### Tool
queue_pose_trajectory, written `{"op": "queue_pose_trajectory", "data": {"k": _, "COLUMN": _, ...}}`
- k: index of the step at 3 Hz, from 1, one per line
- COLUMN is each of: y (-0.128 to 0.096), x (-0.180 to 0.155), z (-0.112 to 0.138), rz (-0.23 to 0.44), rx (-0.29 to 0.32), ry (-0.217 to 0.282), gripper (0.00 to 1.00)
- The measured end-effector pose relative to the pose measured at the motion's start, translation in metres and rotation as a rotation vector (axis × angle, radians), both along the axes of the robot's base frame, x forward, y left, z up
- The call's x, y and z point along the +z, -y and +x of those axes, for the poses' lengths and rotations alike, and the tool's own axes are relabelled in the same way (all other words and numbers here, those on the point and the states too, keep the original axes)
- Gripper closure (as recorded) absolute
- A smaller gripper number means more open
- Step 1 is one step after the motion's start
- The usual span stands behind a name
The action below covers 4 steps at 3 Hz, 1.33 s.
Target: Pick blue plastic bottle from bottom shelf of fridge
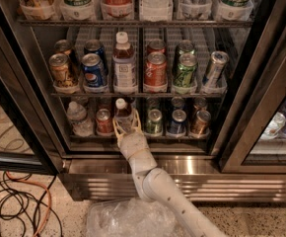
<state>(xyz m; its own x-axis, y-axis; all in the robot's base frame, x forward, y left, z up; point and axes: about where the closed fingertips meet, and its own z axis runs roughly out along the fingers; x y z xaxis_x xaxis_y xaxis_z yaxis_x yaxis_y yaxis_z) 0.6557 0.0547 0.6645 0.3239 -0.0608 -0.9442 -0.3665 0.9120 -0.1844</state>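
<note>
1. The fridge (pixel 197 168) stands straight ahead of the claw (pixel 126 121).
2. The bottom shelf (pixel 84 138) runs just under the tips of the claw.
3. The claw is around the bottle; whether it is pinching it firmly, I cannot tell.
4. The bottle (pixel 122 112) stands upright between its fingers (pixel 116 128), with the long axis vertical and the cap above them. I judge only pulling it out remains, if the grip is firm.

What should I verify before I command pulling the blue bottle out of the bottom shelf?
1. Target: gripper is at the blue plastic bottle on the bottom shelf: ok.
2. Bottle upright, white cap on: ok.
3. Bottle firmly held: cannot tell.
4. Side room: red can and green can flank it closely: cannot tell.
5. Exit path: arm reaches through the fridge opening, nothing in front of the bottle: ok.
</note>
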Motion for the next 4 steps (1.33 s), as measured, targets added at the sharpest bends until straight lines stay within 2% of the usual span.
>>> {"op": "queue_pose_trajectory", "data": {"k": 1, "y": 0.028, "x": -0.016, "z": 0.017, "rz": -0.002, "rx": 0.048, "ry": -0.097, "gripper": 1.0}}
{"op": "queue_pose_trajectory", "data": {"k": 2, "y": 0.062, "x": -0.038, "z": 0.033, "rz": -0.039, "rx": 0.075, "ry": -0.227, "gripper": 1.0}}
{"op": "queue_pose_trajectory", "data": {"k": 3, "y": 0.079, "x": -0.042, "z": 0.041, "rz": -0.043, "rx": 0.077, "ry": -0.289, "gripper": 1.0}}
{"op": "queue_pose_trajectory", "data": {"k": 4, "y": 0.085, "x": -0.032, "z": 0.046, "rz": -0.042, "rx": 0.062, "ry": -0.294, "gripper": 1.0}}
